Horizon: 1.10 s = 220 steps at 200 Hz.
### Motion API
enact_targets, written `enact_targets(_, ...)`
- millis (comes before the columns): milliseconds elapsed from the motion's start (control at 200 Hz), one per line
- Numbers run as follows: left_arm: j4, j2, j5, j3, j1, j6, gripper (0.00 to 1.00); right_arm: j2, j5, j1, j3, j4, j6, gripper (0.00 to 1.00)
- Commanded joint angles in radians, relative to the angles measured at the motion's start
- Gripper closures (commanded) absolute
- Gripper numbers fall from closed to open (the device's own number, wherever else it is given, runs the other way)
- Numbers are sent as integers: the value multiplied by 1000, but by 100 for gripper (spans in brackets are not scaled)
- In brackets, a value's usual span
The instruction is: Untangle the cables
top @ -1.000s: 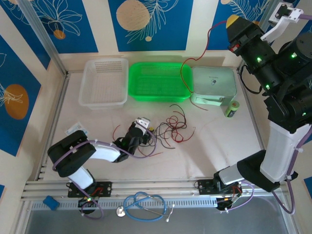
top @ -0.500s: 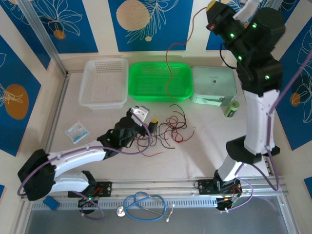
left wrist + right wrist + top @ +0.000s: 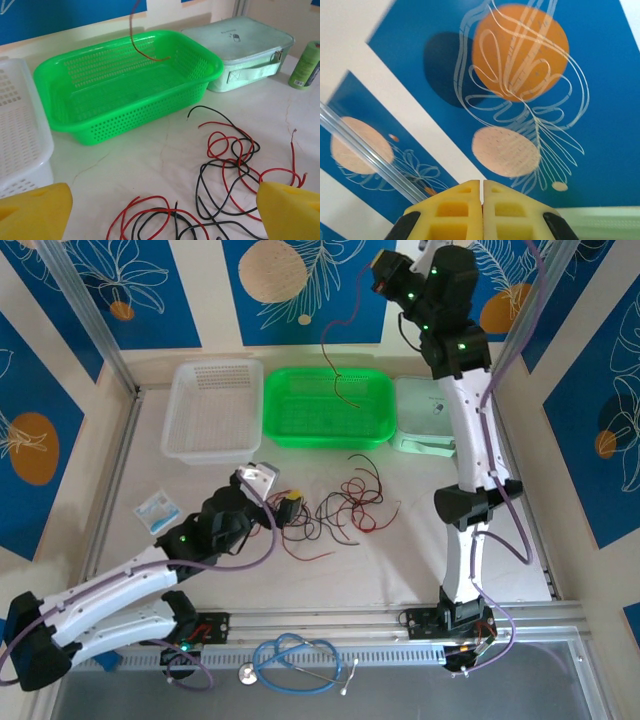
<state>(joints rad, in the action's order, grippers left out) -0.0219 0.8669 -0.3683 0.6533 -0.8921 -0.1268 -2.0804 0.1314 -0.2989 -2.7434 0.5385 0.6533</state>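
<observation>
While your right gripper (image 3: 481, 200) pinches the thin curly red cable (image 3: 131, 32) above the green plastic basket (image 3: 125, 115), lower slowly; left gripper (image 3: 160, 215) gapes empty.

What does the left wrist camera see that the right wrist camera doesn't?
Left wrist camera: a green basket, a red cable dangling over it, a pale case, and tangled red and black cables. Right wrist camera: a blue wall with an orange circle. Both: their own yellow fingers, wide apart on the left gripper, pressed together on the right gripper.
</observation>
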Motion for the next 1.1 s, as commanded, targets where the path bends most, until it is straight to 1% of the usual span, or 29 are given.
enact_targets(0,-69,-69,-43,-9,4,-35,5,-43,25,2,9,6,-34,100)
enact_targets(75,-106,-98,-68,-3,3,-42,5,-49,44,-3,85,13,-55,100)
enact_targets(185,-173,-113,-89,25,3,-46,5,-41,86,-17,255,-18,-89,100)
enact_targets(285,-217,-118,-105,48,4,-51,5,-48,99,-24,386,-52,-98,100)
enact_targets(415,-256,-121,-132,67,3,-56,5,-91,88,-26,473,-66,-84,100)
enact_targets(560,-288,-124,-146,86,3,-59,5,-207,51,-28,436,-10,-75,100)
enact_targets(685,-322,-124,-160,106,3,-62,5,-335,38,-32,315,92,-69,100)
enact_targets(800,-360,-126,-179,128,4,-71,5,-428,51,-36,229,185,-63,100)
enact_targets(915,-408,-120,-196,154,3,-80,4,-454,66,-36,248,238,-37,100)
enact_targets(1035,-468,-110,-216,185,4,-95,4,-452,54,-34,283,277,-9,100)
enact_targets(1065,-482,-108,-219,193,3,-100,4,-452,46,-32,282,289,-5,96)
enact_targets(1095,-497,-104,-222,200,3,-104,4,-451,38,-31,278,303,-2,89)
